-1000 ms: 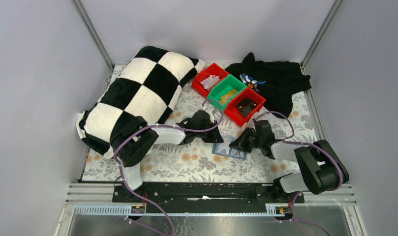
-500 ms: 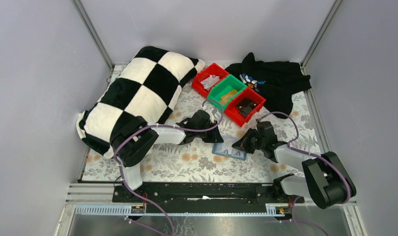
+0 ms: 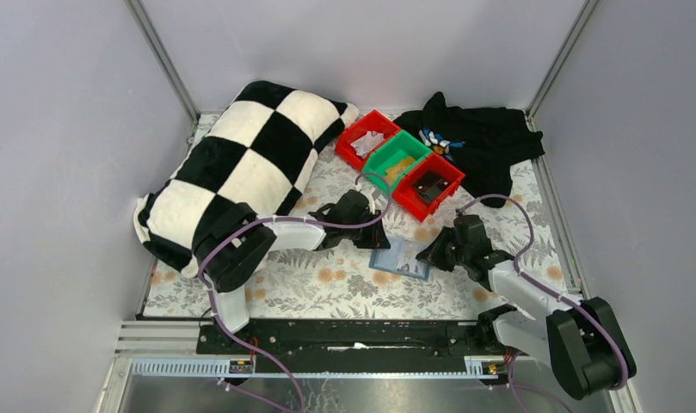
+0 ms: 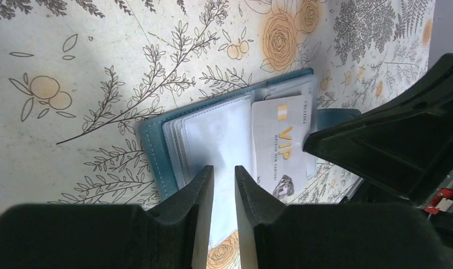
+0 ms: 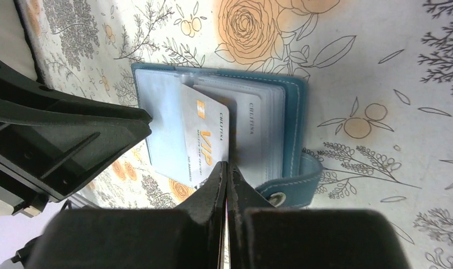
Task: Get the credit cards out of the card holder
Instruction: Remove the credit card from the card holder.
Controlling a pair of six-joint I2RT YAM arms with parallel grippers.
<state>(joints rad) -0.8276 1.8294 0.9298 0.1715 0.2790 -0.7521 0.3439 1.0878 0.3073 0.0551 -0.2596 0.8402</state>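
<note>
One card (image 5: 204, 140) is now clenched in the just-closed right gripper (image 5: 226, 166), ready for drawing from the holder (image 5: 295, 112) steadied by the slightly parted left gripper (image 4: 224, 171).

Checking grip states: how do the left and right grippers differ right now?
The left gripper has its fingers slightly apart, over a clear sleeve of the card holder. The right gripper has its fingers shut, pinching the VIP card by its edge. Both point down at the open holder.

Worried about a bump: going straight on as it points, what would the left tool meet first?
Probably the card holder, its clear sleeve just ahead of the left tool; depth unclear.
</note>
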